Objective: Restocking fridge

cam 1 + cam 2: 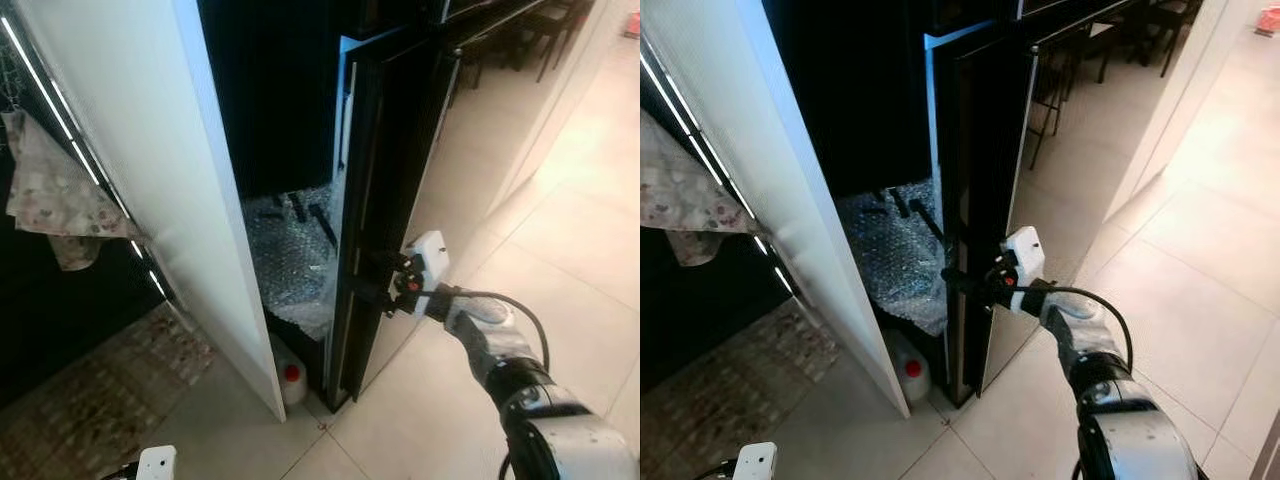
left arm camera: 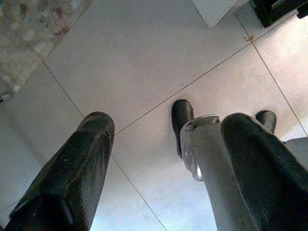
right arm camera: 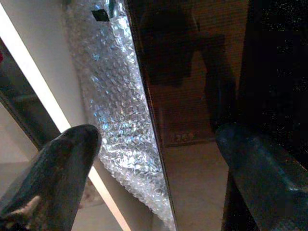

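The fridge's glossy black door (image 1: 385, 180) stands partly ajar, beside a white door (image 1: 150, 150) swung wide on the left. My right gripper (image 1: 372, 280) is at the black door's free edge at mid height. It is open, with one finger on each side of the door edge (image 3: 192, 96) and not pressing on it. Crumpled bubble wrap (image 1: 290, 250) lies in the dark interior with a few dark items on it. My left gripper (image 2: 163, 125) hangs low and open over the floor tiles.
A white jug with a red cap (image 1: 290, 378) stands on the floor at the foot of the fridge. A patterned cloth (image 1: 50, 190) hangs at far left above a rug (image 1: 90, 400). Pale floor tiles (image 1: 560, 250) spread to the right; dark chairs (image 1: 530, 30) stand beyond.
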Tool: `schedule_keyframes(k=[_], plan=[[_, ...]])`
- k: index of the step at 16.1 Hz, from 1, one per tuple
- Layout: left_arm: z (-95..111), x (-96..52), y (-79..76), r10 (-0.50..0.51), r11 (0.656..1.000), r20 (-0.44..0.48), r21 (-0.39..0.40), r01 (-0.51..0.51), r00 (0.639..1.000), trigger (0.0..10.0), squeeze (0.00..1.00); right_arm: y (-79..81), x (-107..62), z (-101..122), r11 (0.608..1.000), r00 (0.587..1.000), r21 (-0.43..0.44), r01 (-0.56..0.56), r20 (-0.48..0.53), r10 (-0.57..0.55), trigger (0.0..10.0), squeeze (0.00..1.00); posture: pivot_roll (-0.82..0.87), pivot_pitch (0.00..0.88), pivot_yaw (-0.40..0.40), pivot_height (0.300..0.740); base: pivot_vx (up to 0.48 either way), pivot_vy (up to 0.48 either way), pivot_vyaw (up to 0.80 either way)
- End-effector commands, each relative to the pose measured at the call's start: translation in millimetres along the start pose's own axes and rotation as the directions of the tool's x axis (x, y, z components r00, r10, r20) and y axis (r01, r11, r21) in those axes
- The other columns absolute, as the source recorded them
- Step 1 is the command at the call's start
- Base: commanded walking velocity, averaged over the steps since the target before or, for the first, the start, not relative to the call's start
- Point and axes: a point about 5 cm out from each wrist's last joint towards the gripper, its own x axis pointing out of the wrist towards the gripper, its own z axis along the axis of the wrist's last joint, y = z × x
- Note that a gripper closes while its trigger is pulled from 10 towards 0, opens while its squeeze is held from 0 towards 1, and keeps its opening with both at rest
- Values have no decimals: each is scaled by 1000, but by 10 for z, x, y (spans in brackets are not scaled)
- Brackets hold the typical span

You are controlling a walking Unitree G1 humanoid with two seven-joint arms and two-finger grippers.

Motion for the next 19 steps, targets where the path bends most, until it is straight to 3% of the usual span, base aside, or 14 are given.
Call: schedule_keyframes(k=[1, 15, 19], plan=[[-47, -13, 33, 7, 1000, -16, 12, -7, 1000, 10000, 0, 25, 103, 116, 1000, 1000, -22, -12, 25, 13, 10000, 0, -115, 55, 24, 740, 0, 0, 0], [-41, -10, 21, 4, 1000, -12, 6, -4, 1000, 10000, 0, 45, 331, 360, 1000, 999, 5, 7, 38, -7, 10000, 0, -103, 61, 20, 740, 0, 0, 0], [-38, -7, 8, 5, 1000, -10, 0, -5, 1000, 10000, 0, 71, 339, 303, 1000, 999, 6, 12, 36, -12, 10000, 0, -103, 63, 14, 740, 0, 0, 0]])
